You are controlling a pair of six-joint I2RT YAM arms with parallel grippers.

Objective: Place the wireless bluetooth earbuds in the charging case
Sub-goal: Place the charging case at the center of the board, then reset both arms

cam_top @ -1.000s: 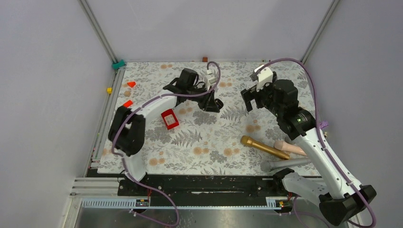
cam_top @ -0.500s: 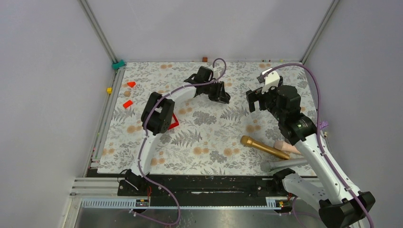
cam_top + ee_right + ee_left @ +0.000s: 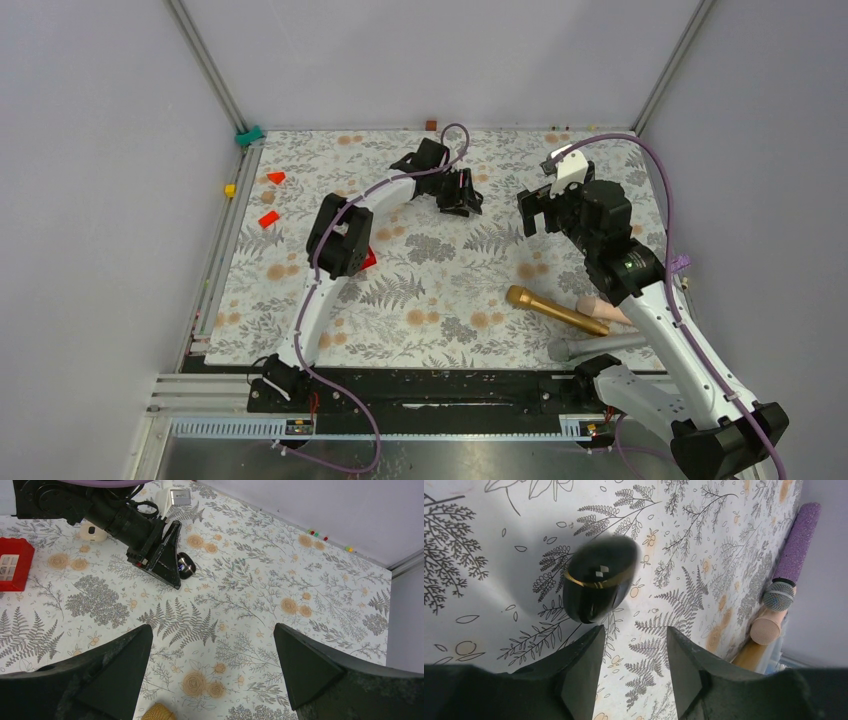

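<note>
I see the flowery tabletop under both arms. My right gripper hangs wide open with nothing in it. My left gripper is open a little and holds nothing. The red box is well to the left of the left gripper. The black charging case, a bit blurry, is just past the left gripper's tips, not between them. A pale rounded object lies beside that arm.
</note>
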